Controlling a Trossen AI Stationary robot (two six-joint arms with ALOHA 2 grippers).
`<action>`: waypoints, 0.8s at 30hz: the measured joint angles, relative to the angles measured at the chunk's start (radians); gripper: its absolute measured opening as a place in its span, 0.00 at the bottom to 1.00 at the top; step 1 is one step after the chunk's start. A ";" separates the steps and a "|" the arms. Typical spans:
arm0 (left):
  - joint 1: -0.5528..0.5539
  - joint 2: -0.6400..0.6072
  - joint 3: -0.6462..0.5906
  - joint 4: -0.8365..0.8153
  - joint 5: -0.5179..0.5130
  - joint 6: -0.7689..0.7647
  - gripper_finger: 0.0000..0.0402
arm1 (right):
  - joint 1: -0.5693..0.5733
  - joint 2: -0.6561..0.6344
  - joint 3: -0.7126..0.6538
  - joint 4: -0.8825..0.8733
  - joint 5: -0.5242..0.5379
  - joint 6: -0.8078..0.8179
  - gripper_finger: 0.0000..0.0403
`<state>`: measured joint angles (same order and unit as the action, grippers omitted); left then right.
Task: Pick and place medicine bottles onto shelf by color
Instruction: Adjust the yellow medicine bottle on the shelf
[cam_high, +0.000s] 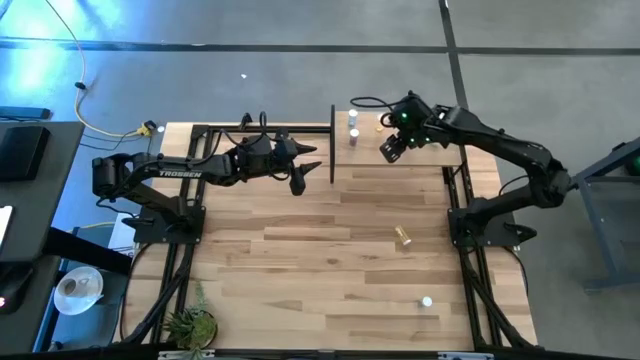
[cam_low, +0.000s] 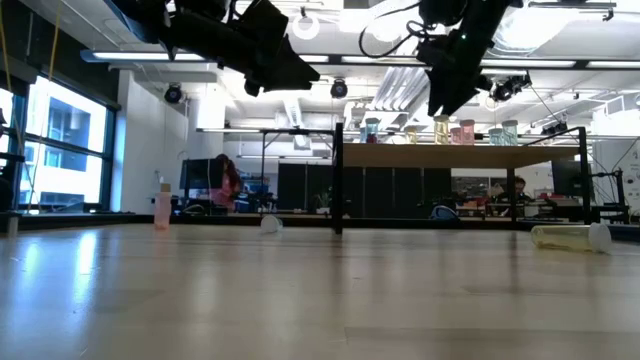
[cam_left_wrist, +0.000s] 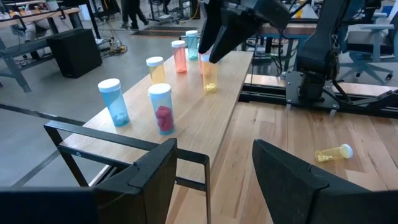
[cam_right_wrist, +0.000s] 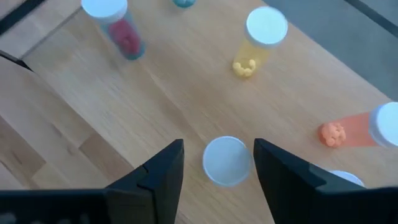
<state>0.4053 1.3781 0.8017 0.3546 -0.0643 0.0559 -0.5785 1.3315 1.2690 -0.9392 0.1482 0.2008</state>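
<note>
Straddling a white-capped bottle (cam_right_wrist: 227, 160) on the shelf (cam_high: 430, 150), right gripper (cam_right_wrist: 217, 163) fingers spread, body hidden beneath cap

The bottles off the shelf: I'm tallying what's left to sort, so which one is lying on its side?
The yellow bottle on the tabletop near the right arm's base lies on its side; the white-capped bottle nearer the table's front edge stands upright.

Grey concrete floor (cam_high: 300, 25), big windows (cam_low: 60, 140), ceiling strip lights (cam_low: 150, 57).
</note>
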 joint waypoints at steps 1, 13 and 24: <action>0.000 0.000 0.000 0.000 0.000 0.000 0.49 | 0.000 0.006 0.000 0.000 0.000 0.000 0.46; 0.000 0.000 0.000 0.000 0.000 0.000 0.49 | 0.000 0.018 0.000 -0.030 0.005 0.000 0.45; 0.000 0.000 0.000 0.000 0.000 0.000 0.49 | 0.000 0.018 0.000 -0.027 0.008 -0.001 0.27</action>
<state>0.4051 1.3781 0.8017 0.3550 -0.0643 0.0559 -0.5785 1.3491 1.2690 -0.9658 0.1558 0.1997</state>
